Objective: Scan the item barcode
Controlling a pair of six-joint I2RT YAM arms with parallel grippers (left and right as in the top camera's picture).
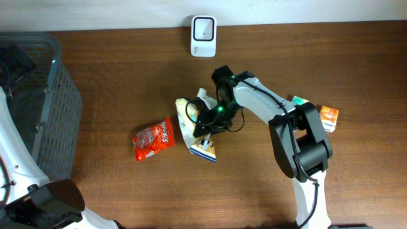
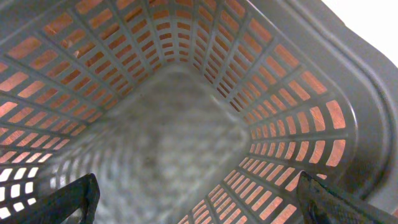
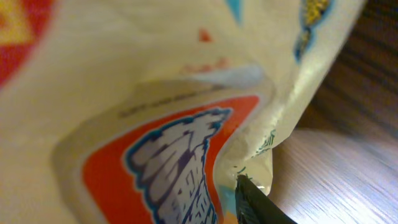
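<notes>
As I handle the bag (image 1: 189,133), right jaws' hold unclear, left jaws open, presenting its barcode to the scanner (image 1: 203,36) seems next.

Overhead is evenly lit and sharp; the snack bag (image 3: 155,93) blurs close-up, perhaps too near.

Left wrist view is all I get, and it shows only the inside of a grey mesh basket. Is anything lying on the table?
Observer: Yes, a red snack bag lies on the wooden table, apart from the basket.
Operator: Where is the other arm?
Observer: The right gripper is at a cream snack bag mid-table.
Operator: Is there a scanner?
Observer: A white scanner stands at the table's far edge, apart from that bag.
</notes>
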